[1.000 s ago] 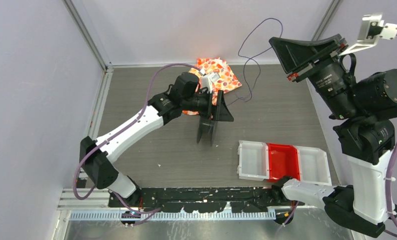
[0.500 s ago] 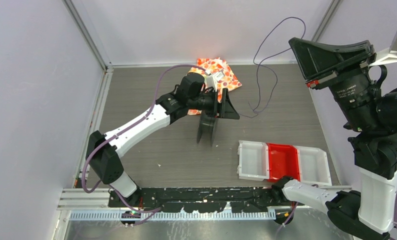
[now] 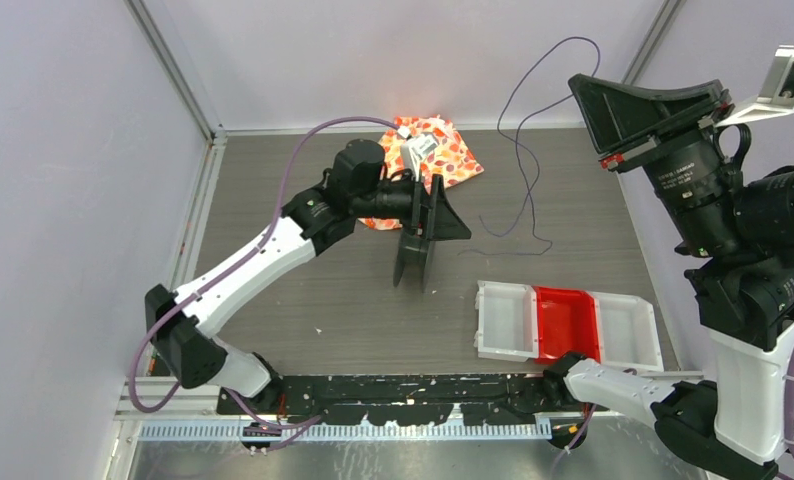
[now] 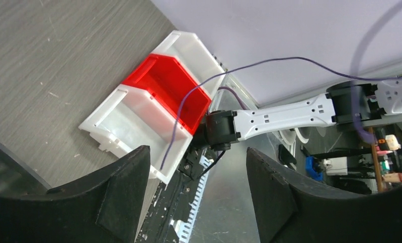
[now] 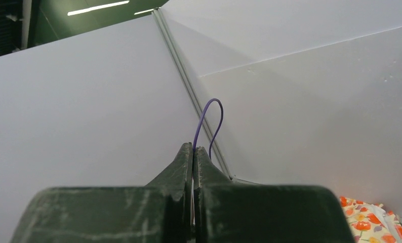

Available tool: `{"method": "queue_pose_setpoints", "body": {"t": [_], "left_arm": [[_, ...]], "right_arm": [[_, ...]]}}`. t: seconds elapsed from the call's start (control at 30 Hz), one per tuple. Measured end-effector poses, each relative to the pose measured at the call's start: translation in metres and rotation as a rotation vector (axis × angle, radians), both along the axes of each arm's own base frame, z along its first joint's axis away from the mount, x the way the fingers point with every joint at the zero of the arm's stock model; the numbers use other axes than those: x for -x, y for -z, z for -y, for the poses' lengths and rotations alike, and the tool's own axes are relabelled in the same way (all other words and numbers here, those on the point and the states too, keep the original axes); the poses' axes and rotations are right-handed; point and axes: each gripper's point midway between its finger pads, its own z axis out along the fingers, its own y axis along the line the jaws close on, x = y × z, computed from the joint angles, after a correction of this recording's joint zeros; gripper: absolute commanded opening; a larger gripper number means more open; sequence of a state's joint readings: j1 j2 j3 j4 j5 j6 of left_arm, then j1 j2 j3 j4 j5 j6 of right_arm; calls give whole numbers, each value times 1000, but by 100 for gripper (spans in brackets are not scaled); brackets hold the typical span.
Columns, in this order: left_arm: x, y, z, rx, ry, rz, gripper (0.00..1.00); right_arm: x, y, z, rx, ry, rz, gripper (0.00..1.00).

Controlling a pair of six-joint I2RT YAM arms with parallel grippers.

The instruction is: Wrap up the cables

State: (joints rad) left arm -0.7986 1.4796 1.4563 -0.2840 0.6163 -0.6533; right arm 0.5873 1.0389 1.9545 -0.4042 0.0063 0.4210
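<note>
Thin dark-purple cable, string-like: it hangs from the right pincer, which is held high over the far right of the grey wood-grain worktop. From the pincer tips the cable arcs up in a loop against the far wall. It then drops in loose bends. Its lower part hangs in the air above the worktop between the orange-and-white patterned cloth and the row of three open plastic bins (white, red, white). The free end dangles in the air just far of the left white bin.

Right pincer: jaws pressed together, cable clamped at the tips. In the right wrist view the two fingers lie flat against each other. A narrow loop of cable stands out just beyond them, with a corner of the cloth at lower right.

Left pincer: well above the middle of the worktop, just beside the cloth. Its jaws are spread wide and grip nothing. In the left wrist view the bins lie beyond the gap between the fingers, with a strand of the cable running across above them, apart from both fingers.
</note>
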Motion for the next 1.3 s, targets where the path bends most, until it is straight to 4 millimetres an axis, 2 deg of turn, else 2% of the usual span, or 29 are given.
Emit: {"method": "queue_pose_setpoints", "body": {"t": [0.1,0.3,0.43,0.63,0.8,1.07,1.3], "left_arm": [[4,-13,-9,9,-7,58,73],[0,-13,-12,-5,-23,107,76],[3,-21,-12,21,-7,127,78],[15,-52,-18,101,9,155,79],[16,-73,-11,173,5,103,77],[7,-59,12,200,-3,-54,75],[13,-63,21,250,35,-120,65]], "right_arm": [[-5,5,-2,8,4,-15,0],[-8,8,-5,14,2,-27,1],[-11,13,-7,19,1,-40,1],[-14,18,-12,26,-15,-57,1],[-15,20,-15,26,-27,-66,1],[-17,23,-17,30,-30,-73,0],[-19,26,-18,35,-30,-81,1]]}}
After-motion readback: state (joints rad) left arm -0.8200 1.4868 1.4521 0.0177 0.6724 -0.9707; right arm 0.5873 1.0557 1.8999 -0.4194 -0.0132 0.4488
